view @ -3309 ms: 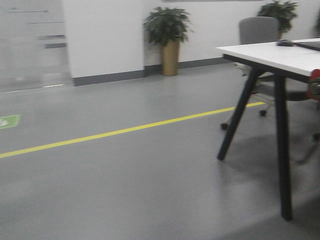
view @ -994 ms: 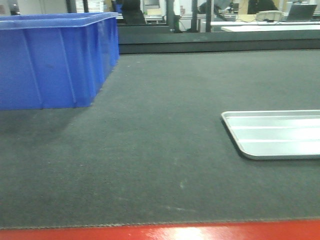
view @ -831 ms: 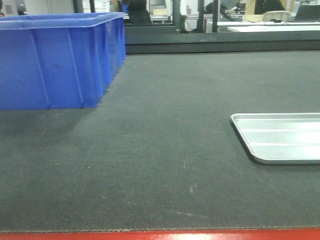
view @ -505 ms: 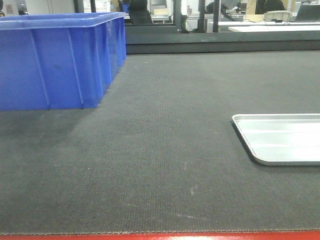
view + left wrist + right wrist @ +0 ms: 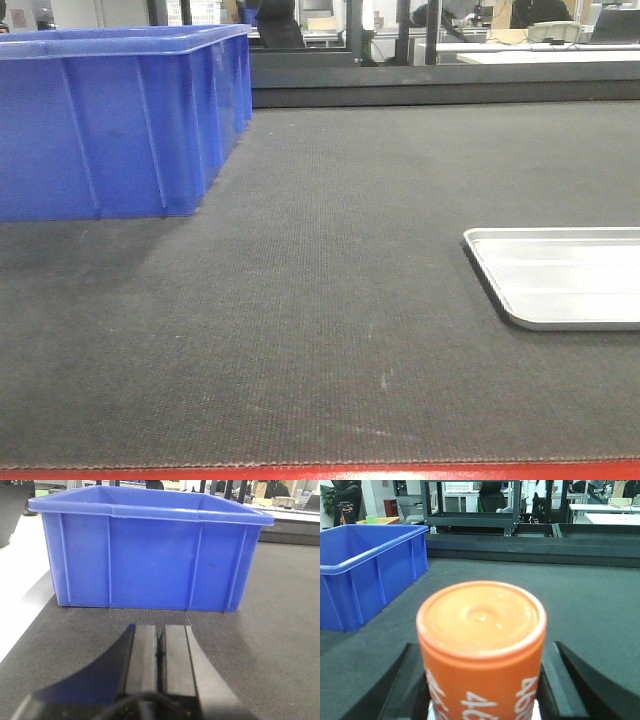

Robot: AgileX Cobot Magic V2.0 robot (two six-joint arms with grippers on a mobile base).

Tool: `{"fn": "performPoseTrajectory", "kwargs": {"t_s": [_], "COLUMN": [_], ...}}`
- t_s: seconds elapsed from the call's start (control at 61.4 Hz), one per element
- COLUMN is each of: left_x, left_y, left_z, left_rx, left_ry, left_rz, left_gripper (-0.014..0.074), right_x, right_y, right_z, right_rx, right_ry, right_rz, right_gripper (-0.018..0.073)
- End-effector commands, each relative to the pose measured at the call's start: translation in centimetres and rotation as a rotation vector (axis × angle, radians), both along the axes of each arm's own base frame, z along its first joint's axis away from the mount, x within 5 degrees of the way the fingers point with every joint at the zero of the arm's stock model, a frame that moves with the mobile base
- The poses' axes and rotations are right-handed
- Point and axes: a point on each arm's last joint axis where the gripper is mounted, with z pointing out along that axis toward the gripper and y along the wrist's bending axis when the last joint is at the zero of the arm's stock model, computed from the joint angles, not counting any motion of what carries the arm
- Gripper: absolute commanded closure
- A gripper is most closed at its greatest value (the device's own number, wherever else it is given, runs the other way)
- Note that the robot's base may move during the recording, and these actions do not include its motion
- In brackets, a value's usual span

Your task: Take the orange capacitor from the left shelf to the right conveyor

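One orange capacitor (image 5: 481,645) tight between the right jaws; left jaws pressed together, empty.

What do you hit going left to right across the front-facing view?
Left to right: blue plastic bin → bare stretch of conveyor belt → silver metal tray.

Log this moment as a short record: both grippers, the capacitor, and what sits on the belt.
left gripper: jaws shut, empty, facing the blue bin
right gripper: jaws shut on the orange capacitor
capacitor detail: end cap toward the wrist camera, "4680" on its side
right conveyor: dark belt, red front edge; carries blue bin at left, silver tray at right
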Motion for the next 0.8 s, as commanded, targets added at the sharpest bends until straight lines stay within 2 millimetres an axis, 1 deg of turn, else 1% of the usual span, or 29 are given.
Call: {"fn": "performPoseTrajectory", "kwargs": {"t_s": [0.0, 0.375, 0.505, 0.636, 0.701, 0.782], "left_x": [-0.2, -0.2, -0.2, -0.2, -0.2, -0.2], "left_y": [0.0, 0.0, 0.0, 0.0, 0.0, 0.0], "left_z": [1.1, 1.1, 1.1, 1.1, 1.1, 1.1], "left_rx": [-0.01, -0.01, -0.01, -0.01, -0.01, -0.01], "left_ry": [-0.113, -0.113, -0.113, -0.113, -0.113, -0.113], "left_rz": [-0.001, -0.001, -0.001, -0.001, -0.001, -0.001], "left_gripper": [0.0701, 0.0701, 0.0701, 0.0701, 0.0701, 0.0701], "right_x": [0.0, 0.0, 0.5, 2.5, 4.2, 7.0], "right_y": [0.0, 0.0, 0.1, 0.4, 0.8, 1.3], "right_z": [1.5, 1.5, 2.0, 3.8, 4.8, 5.9], "right_rx": [0.005, 0.005, 0.003, -0.013, -0.023, -0.037], "right_ry": [-0.102, -0.1, -0.085, -0.004, 0.048, 0.117], "right_rz": [-0.008, -0.008, -0.008, -0.008, -0.008, -0.007], "right_gripper": [0.0417, 0.0417, 0.0417, 0.0417, 0.0417, 0.0417]}}
